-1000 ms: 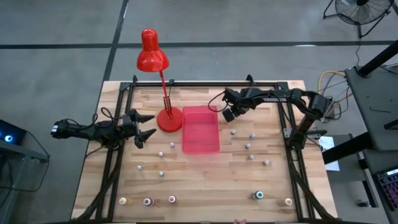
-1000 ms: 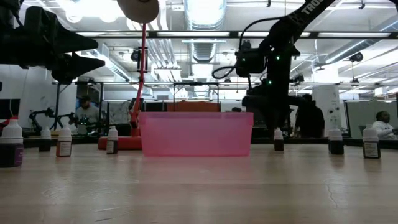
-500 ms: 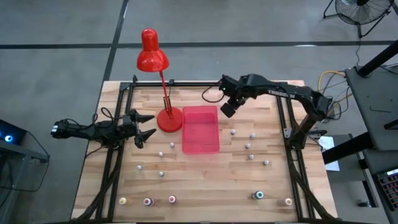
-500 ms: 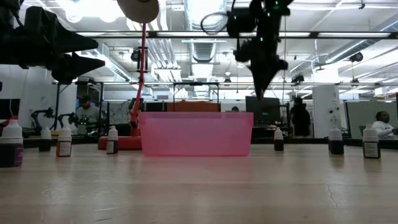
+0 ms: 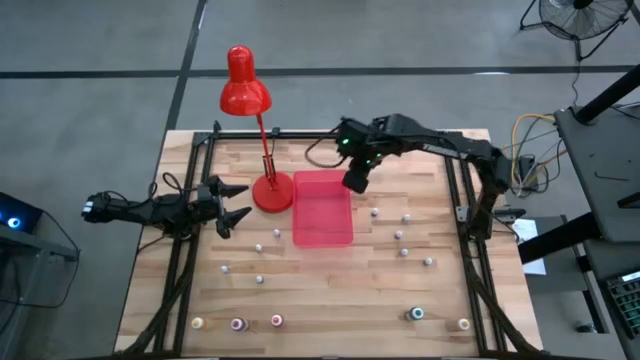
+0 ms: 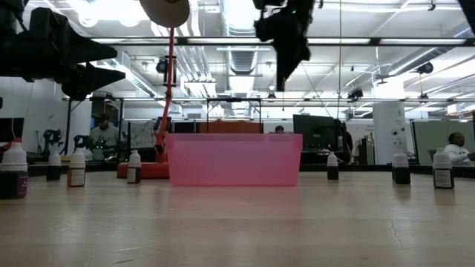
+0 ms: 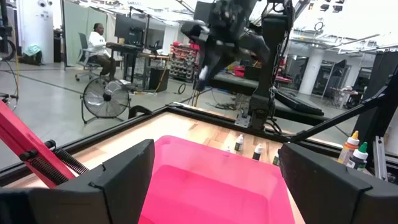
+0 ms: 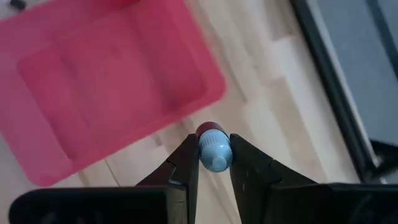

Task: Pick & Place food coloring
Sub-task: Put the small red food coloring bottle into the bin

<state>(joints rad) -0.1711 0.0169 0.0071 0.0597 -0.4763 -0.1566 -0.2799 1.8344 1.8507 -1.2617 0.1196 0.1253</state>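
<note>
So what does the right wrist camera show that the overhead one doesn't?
Only the right wrist view shows the right gripper clamped on a small blue-capped bottle. Only the high view shows the left gripper waiting open beside the lamp, and the other bottles, such as one near the front edge. Both show the pink tray on the table.

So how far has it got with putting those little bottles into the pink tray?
Barely started. The pink tray looks empty. The right hand holds one small bottle, raised beside the tray's far corner and not yet over it. The left hand waits open by the red lamp. Many bottles still stand on the table.
</note>
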